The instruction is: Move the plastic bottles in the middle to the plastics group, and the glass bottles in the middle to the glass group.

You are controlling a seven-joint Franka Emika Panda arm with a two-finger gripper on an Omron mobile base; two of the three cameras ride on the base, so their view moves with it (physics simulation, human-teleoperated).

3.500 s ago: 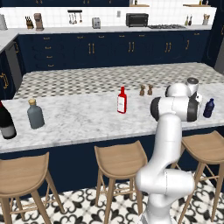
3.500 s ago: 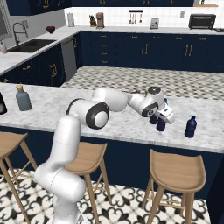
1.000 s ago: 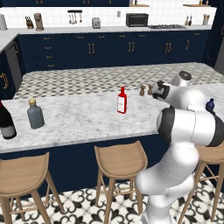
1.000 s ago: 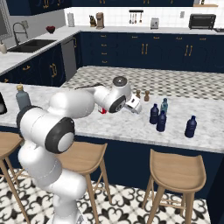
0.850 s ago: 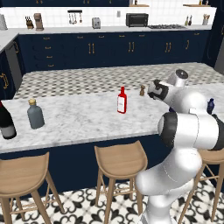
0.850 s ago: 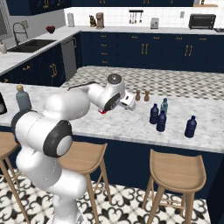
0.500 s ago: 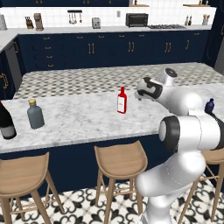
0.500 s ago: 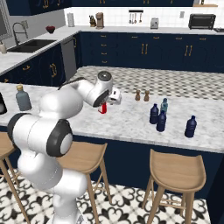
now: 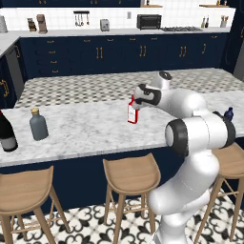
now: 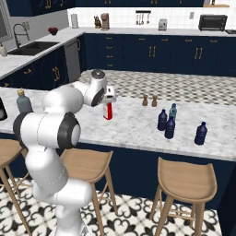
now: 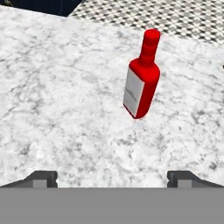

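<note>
The glass bottle (image 11: 142, 83), slim and red with a white label, stands upright mid-counter, also seen as the red bottle (image 9: 132, 111) (image 10: 108, 110). My gripper (image 11: 113, 178) (image 10: 109, 98) (image 9: 136, 99) hovers just above and beside it, open, with nothing between the fingertips (image 11: 42, 178). The bottle is ahead of the fingers and apart from them. Three navy plastic bottles (image 10: 162, 120) (image 10: 170, 127) (image 10: 201, 133) stand by a pale teal bottle (image 10: 173, 111) at the right end. The grey flask (image 9: 38, 125) (image 10: 23, 102) and dark wine bottle (image 9: 5, 134) stand at the left end.
Two small brown shakers (image 10: 149, 100) stand behind the navy bottles. Wooden stools (image 9: 131, 176) line the counter's near edge. Bare marble counter (image 9: 81, 128) stretches between the red bottle and the grey flask. One navy bottle (image 9: 228, 114) peeks past my arm.
My arm has swung left along the counter, away from the navy bottles to the red bottle. The gripper has stayed open. No bottle has moved.
</note>
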